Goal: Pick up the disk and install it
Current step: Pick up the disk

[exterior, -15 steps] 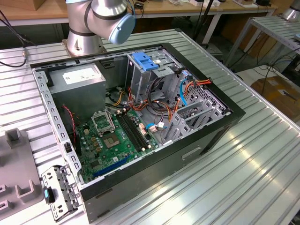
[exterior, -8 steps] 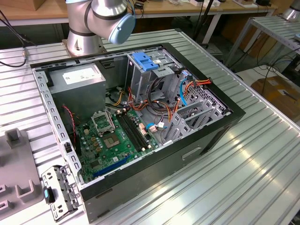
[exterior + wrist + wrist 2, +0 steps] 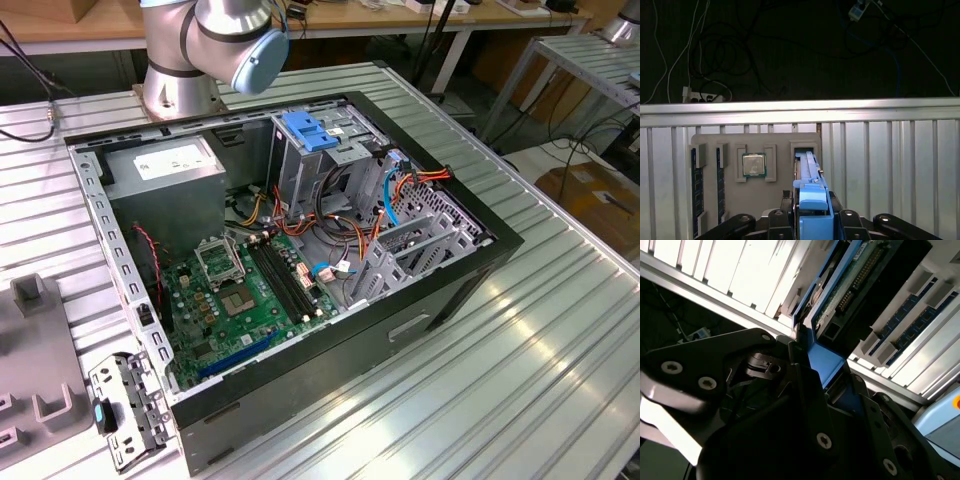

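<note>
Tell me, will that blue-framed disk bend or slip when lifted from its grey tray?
Probably stiff: the disk stands on edge in the grey tray without sagging. Its smooth blue plastic rails might slip in the pincer clamped on them. Its bare circuit board in the second wrist view suggests knocks could hurt it.

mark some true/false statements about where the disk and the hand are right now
1. The hand is closed on the disk. True.
2. The disk is already inside the computer case. False: in the first wrist view it stands on edge in a slot of the grey tray.
3. A processor chip sits in that tray beside the disk. True.
4. The computer case is closed. False: its side is open and the green motherboard shows.
</note>
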Tool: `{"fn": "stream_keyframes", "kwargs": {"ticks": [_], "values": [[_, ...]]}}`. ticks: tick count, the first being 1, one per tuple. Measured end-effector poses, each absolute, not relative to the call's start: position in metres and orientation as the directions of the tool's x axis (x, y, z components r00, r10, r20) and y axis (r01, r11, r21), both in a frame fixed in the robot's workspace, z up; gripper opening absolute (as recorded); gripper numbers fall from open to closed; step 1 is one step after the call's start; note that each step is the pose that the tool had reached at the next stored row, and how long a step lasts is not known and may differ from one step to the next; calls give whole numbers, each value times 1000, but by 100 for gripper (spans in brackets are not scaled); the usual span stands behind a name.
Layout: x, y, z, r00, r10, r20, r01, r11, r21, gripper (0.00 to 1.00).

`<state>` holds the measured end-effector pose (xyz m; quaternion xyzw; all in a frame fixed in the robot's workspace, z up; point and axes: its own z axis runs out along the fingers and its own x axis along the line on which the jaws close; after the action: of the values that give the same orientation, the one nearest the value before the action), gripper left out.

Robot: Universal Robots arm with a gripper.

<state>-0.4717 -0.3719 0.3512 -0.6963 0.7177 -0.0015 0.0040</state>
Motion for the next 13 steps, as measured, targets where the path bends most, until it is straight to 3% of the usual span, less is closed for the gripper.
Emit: {"fn": "stream_keyframes", "kwargs": {"ticks": [13], "values": [[-472, -372, 363, -30, -1000, -4, -1000, 30, -8, 37]]}}
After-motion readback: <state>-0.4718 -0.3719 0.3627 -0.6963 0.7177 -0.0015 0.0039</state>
